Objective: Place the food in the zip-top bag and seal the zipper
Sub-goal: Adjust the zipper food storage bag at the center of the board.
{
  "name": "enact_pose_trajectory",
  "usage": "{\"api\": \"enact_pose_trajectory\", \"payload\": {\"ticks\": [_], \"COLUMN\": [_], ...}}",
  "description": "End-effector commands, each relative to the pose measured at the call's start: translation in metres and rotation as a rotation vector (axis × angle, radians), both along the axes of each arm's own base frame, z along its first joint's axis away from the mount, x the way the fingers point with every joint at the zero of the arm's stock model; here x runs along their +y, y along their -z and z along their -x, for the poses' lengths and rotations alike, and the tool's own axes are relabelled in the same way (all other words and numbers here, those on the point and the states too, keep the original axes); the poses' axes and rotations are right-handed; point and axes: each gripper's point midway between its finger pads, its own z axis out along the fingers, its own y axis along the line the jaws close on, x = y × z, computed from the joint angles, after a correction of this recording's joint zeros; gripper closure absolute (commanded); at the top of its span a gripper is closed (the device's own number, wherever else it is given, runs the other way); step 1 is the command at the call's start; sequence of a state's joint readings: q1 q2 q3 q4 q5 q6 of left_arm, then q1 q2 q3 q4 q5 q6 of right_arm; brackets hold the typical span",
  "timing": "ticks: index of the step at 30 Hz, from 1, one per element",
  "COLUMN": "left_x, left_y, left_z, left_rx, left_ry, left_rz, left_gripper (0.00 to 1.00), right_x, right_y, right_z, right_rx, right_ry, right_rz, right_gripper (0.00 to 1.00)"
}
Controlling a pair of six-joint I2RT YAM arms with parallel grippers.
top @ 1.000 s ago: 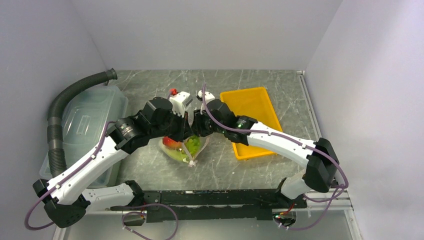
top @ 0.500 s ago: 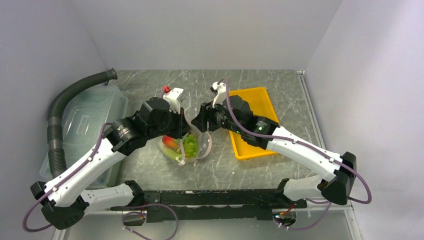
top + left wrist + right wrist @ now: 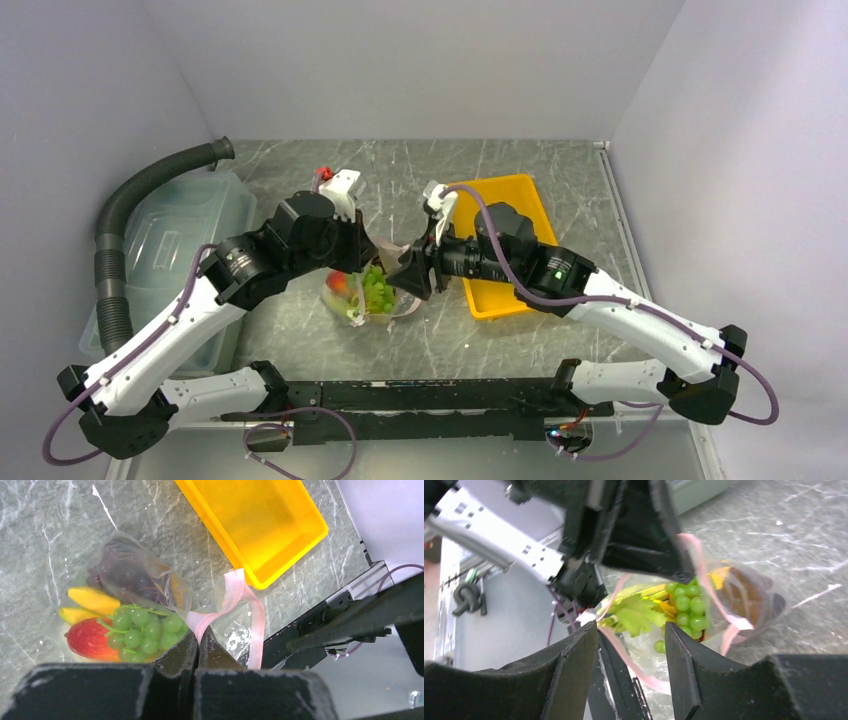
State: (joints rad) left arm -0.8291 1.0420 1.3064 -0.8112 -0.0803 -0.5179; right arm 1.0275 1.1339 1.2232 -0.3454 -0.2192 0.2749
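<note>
The grey desk carries a translucent lidded bin along its left edge. A yellow tray sits right of centre, toward the far edge.

Both arms reach inward and meet over the middle of the desk, nearer the near edge, where the zip-top bag lies. The left arm comes in from the left and the right arm crosses over the tray's near end. This probably lets each work one side of the bag's mouth.

The food is in the bag: green grapes, a red-orange fruit, bananas and a leafy green piece. A dark purple lump is blurred by crinkled plastic, so I cannot tell whether it is eggplant or grapes.

The zipper loops open, so the mouth gapes and the sealing step looks not yet done. The left jaws are clamped on the pink strip, seemingly to anchor it. The right jaws stand apart with the strip running between them, not yet pinching it.

From above, the arms cover most of the mouth. The stretch of strip inside the left jaws is hidden.
</note>
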Motion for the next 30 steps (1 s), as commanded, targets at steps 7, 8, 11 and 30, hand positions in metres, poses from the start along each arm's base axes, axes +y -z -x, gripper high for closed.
{"api": "enact_pose_trajectory", "payload": {"ticks": [7, 8, 11, 30], "left_x": [-0.005, -0.005, -0.006, -0.001], "left_y": [-0.062, -0.064, -0.067, -0.068], "left_z": [-0.002, -0.001, 0.0, -0.001], "left_rx": [-0.108, -0.109, -0.11, -0.116], "left_ry": [0.002, 0.006, 0.011, 0.004], "left_rz": [0.133, 0.136, 0.143, 0.116], "left_gripper": [1.0, 1.0, 1.0, 1.0], "right_x": [0.015, 0.017, 0.022, 0.023], "right_y": [0.034, 0.037, 0.047, 0.051], "right_z": [0.039, 0.041, 0.047, 0.06], "right_rx": [-0.108, -0.114, -0.125, -0.207], "right_ry": [-0.217, -0.229, -0.26, -0.213], "right_rz": [0.115, 0.126, 0.162, 0.306], "right_gripper": [0.43, 0.44, 0.44, 0.85]}}
